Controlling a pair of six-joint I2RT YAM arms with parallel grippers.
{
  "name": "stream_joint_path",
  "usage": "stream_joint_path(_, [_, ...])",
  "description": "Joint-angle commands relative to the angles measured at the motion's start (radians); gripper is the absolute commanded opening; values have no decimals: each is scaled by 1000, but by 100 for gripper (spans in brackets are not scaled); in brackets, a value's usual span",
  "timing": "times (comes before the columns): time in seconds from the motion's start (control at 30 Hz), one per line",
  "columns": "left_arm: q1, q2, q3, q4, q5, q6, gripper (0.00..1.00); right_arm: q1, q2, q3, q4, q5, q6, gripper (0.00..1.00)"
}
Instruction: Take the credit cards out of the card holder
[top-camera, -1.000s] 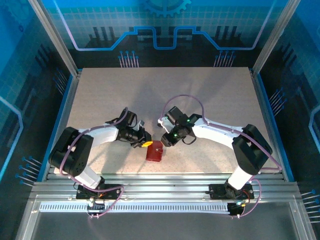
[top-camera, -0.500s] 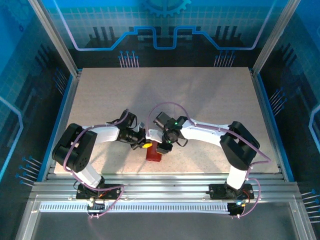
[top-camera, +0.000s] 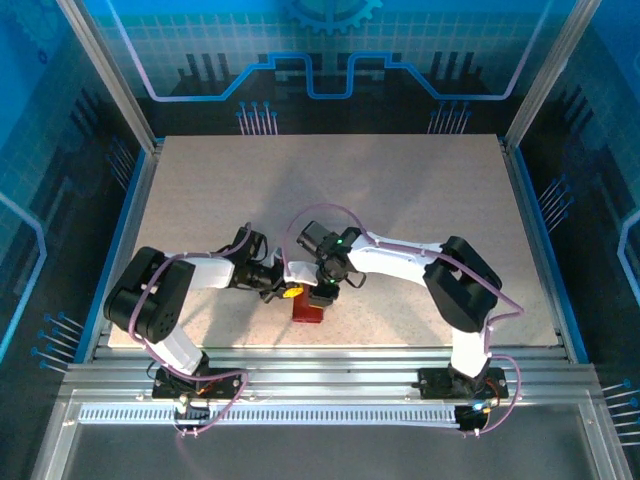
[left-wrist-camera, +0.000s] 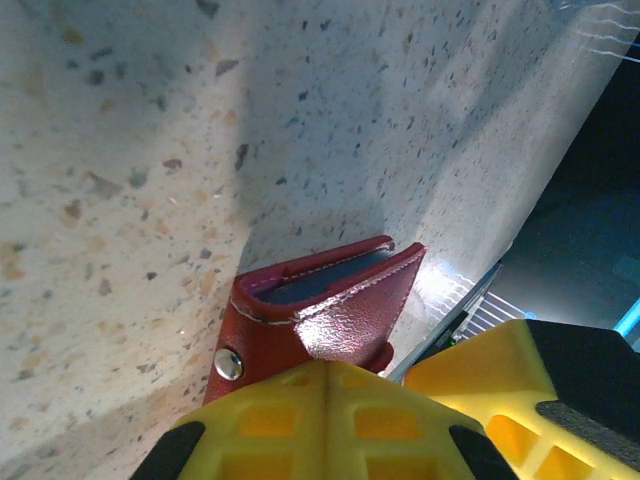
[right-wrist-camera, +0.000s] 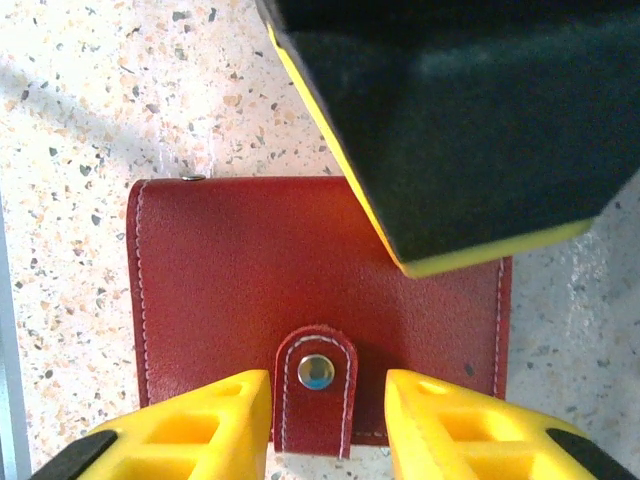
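The card holder (top-camera: 309, 311) is a red wallet lying shut near the table's front edge, its tab (right-wrist-camera: 316, 385) snapped down by a pale button. In the left wrist view the card holder (left-wrist-camera: 330, 310) gapes slightly at one side, and a blue-grey card edge (left-wrist-camera: 320, 279) shows inside the fold. My left gripper (left-wrist-camera: 330, 368) is shut with nothing between its yellow fingers, tips at the wallet's cover; from the right wrist view it hangs over the wallet's far right corner as the left gripper (right-wrist-camera: 450, 130). My right gripper (right-wrist-camera: 328, 400) is open, one finger each side of the tab.
The speckled table (top-camera: 400, 200) has free room behind and to both sides of the wallet. A metal rail (top-camera: 320, 365) runs along the near edge, close in front of the wallet. Both arms (top-camera: 400, 262) crowd together over the wallet.
My right arm has swung left and down over the wallet, bringing its fingers around the tab. My left gripper stayed at the wallet's left side, shifting slightly.
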Motion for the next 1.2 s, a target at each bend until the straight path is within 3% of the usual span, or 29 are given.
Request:
stream_joint_path(0.0, [13,21,-29,39,38,-33,3,18,22,25,-48,1,-72,35])
stream_joint_path(0.93, [29,29,-67,75,69,-34,0,28,124,101,-129,71,-193,41])
stream_joint_path(1.17, [29,27,-71,69,61,-34,0,40,122,74,-90,74,-173,33])
